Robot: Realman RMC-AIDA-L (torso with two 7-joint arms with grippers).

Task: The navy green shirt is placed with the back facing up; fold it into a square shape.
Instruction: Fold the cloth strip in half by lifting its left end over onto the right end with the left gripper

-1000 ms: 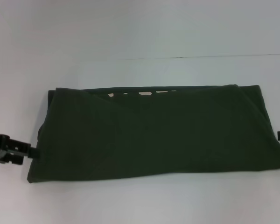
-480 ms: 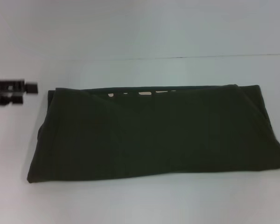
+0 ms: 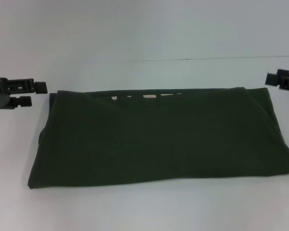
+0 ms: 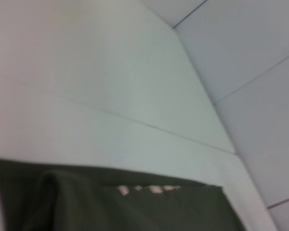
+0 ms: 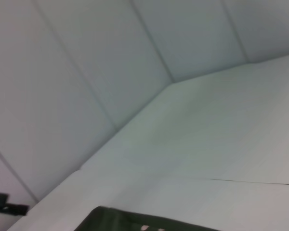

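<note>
The navy green shirt (image 3: 159, 139) lies folded into a long flat band across the white table (image 3: 144, 207). Bits of pale lettering (image 3: 149, 96) peek out along its far edge. My left gripper (image 3: 37, 94) hovers just off the shirt's far left corner, open, with nothing between its fingers. My right gripper (image 3: 279, 79) sits at the right edge of the head view, beyond the far right corner and apart from the cloth. In the left wrist view the shirt (image 4: 135, 209) fills the bottom, and in the right wrist view a strip of the shirt (image 5: 130, 222) shows.
A thin seam (image 3: 207, 58) crosses the table behind the shirt. White wall panels (image 5: 111, 57) stand behind the table. Bare tabletop lies in front of the shirt and on both sides. The left gripper (image 5: 7, 204) shows far off in the right wrist view.
My left gripper has moved from the shirt's near left edge back to its far left corner. My right gripper has also moved toward the far side and further into view. The shirt has not moved.
</note>
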